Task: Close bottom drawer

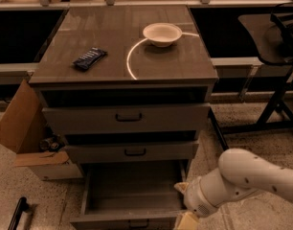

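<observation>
At base of cabinet [113,37]: bottom drawer [132,190] pulled well out, grey interior exposed, closing not yet begun. Gripper [185,207] low at drawer's right front corner, near front panel; open. Remaining: push front panel in to flush.

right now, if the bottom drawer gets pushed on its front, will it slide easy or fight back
Probably slides easily: the bottom drawer looks empty, so likely light. The gripper sits at its right front corner; an off-centre push there might skew it.
</observation>
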You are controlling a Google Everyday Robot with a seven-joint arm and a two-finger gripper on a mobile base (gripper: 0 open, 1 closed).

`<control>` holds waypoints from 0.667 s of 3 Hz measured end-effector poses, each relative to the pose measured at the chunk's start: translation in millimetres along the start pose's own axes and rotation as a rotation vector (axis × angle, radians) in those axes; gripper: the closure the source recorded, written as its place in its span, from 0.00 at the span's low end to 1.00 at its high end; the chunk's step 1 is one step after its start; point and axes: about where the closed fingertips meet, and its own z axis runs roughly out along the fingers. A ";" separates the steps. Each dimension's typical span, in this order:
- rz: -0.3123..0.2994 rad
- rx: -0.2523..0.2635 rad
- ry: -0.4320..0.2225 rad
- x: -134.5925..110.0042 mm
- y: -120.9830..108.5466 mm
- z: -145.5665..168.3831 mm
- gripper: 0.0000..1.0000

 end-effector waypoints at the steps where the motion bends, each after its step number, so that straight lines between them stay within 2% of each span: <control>1: 0.025 -0.080 -0.052 14.6 -8.4 66.9 0.00; 2: 0.059 -0.136 -0.070 25.7 -2.4 91.4 0.00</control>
